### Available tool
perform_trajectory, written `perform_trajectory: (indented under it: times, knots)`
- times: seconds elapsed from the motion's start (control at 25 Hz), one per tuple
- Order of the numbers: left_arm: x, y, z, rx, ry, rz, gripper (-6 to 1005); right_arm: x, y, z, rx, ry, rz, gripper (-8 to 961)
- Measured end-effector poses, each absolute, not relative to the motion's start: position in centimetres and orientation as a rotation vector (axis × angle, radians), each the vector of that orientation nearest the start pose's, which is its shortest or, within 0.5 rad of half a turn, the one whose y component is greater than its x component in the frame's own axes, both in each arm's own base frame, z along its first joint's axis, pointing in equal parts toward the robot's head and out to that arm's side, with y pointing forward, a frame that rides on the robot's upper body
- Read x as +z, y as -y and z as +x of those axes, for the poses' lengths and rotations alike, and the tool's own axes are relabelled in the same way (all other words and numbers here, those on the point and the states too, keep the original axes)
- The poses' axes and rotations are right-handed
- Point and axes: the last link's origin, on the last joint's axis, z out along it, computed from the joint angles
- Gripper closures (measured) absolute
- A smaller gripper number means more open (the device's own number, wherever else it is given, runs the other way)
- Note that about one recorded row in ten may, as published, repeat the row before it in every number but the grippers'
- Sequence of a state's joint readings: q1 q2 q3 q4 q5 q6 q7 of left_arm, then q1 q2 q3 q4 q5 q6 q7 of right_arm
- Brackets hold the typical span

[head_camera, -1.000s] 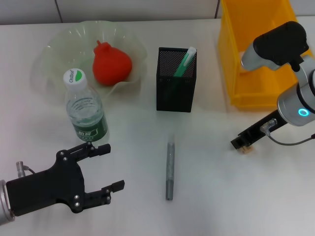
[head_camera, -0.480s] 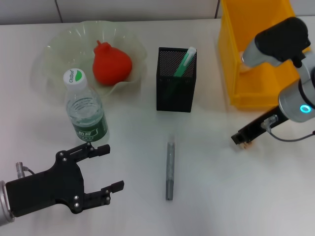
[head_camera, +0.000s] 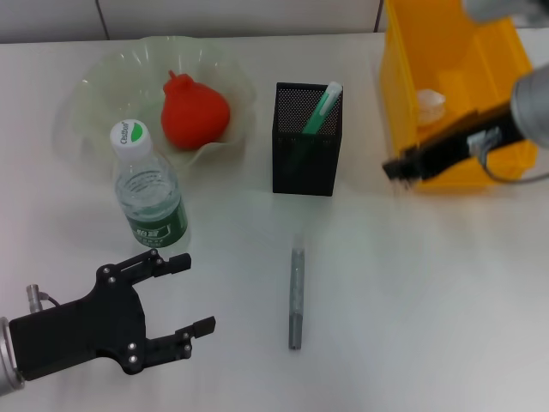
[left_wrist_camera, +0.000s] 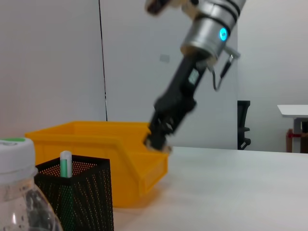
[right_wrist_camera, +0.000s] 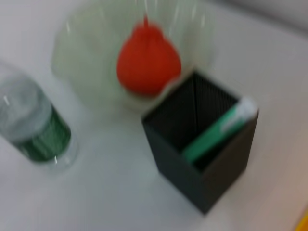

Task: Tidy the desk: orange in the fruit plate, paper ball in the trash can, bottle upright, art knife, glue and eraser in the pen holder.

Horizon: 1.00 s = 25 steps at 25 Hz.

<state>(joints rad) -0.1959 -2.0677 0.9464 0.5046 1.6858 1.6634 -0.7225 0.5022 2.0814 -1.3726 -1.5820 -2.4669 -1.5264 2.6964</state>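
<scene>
Three containers sit along the far side of your desk. On your left, the fruit plate holds the orange, which rests in the bowl's right half with its stem knob up. In the middle, the pen holder stands upright with a green-and-white stick leaning inside it, its white tip poking above the mesh rim. On your right, the trash can holds the paper ball, a white lump lying against the inner wall on the side nearest the pen holder. The bottle stands upright, cap on, just in front of the fruit plate. A slim grey stick lies flat on the desk in front of the pen holder, well apart from it. Your right hand hangs in the air by the near front corner of the trash can; in the left wrist view something small and pale shows at its tip, but you cannot tell what it is, nor whether the fingers are clamped. Your left hand sits low at the near left of the desk with its fingers spread and nothing between them, just in front of the bottle.
</scene>
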Motion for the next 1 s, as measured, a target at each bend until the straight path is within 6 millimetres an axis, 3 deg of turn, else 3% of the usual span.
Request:
perform_trajectory:
  times: [0.2,0.44,0.76,1.0]
  knots:
    - [-2.8,-21.4,-31.5,-0.834,0.191,-2.658,215,3.8,-36.6,13.0,0.016,-0.874,-2.465,634]
    - [-2.8,-21.6,-31.3,-0.837,0.182,-2.661,215,1.6,-39.6,11.5,0.163,-0.849,-2.499,613]
    - [-2.8,-21.6,-31.3,-0.838,0.181,-2.661,215,-1.7,-41.6,11.8,0.096,-0.883,-2.556,586]
    - [-2.7,-21.5,-31.2,-0.847,0.180,-2.664,215,-1.8,-41.6,11.9,0.094,-0.862,-2.555,565]
